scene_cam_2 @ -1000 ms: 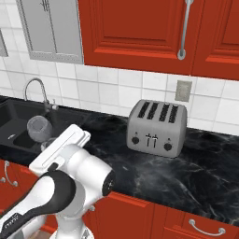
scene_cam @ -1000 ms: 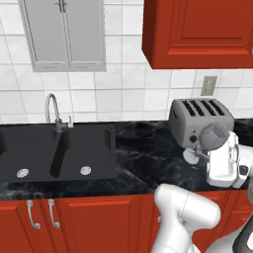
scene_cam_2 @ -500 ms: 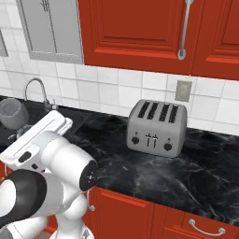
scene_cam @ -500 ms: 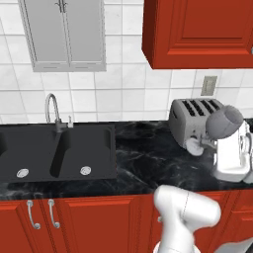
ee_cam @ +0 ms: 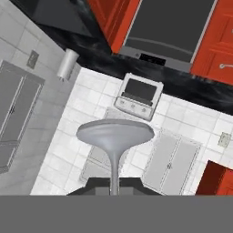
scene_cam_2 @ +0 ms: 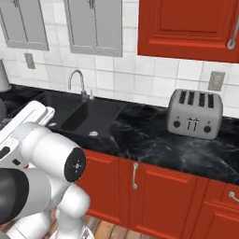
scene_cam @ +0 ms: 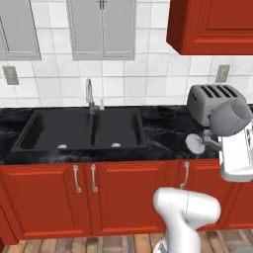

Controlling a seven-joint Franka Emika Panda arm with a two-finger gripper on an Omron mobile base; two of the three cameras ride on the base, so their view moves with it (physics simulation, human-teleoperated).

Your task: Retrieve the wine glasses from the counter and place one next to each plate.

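My gripper (scene_cam: 213,140) is shut on the stem of a clear greyish wine glass (scene_cam: 230,117), held tilted in the air in front of the toaster. Its round foot (scene_cam: 195,143) points left and its bowl sits up to the right. In the hand view the foot (ee_cam: 114,132) stands above my gripper (ee_cam: 113,184), with the stem running down between the dark fingertips. The black marbled counter (scene_cam: 163,133) runs over red cabinet doors and also appears from the right side (scene_cam_2: 154,144). The second glass and the plates are out of view.
A silver toaster (scene_cam: 213,101) (scene_cam_2: 195,113) stands at the counter's right, close behind the held glass. The black sink (scene_cam: 84,131) (scene_cam_2: 81,116) with its tap lies left of it. A red wall cabinet (scene_cam: 212,24) hangs overhead. Wooden floor (scene_cam: 99,243) shows below the doors.
The whole scene has shifted right and drawn back, with cabinet fronts and floor now showing, so the camera has backed away from the counter. The glass stays in my gripper.
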